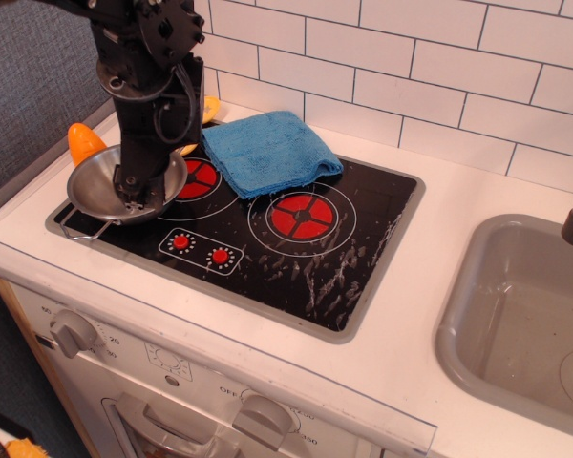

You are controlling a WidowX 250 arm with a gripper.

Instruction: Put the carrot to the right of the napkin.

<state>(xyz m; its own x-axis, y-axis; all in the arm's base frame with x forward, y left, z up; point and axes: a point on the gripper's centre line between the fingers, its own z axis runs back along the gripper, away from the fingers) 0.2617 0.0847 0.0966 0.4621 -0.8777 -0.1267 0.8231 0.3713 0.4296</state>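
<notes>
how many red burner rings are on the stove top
2. One burner sits mid-cooktop, right of the steel bowl. The other burner is at the back left, partly covered by the napkin and the arm.

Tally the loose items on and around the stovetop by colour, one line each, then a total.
Orange: 1, the carrot
Blue: 1, the napkin
Silver: 1, the steel bowl
Yellow: 1, an item mostly hidden behind the arm
Total: 4
The gripper reaches into the bowl.
</notes>
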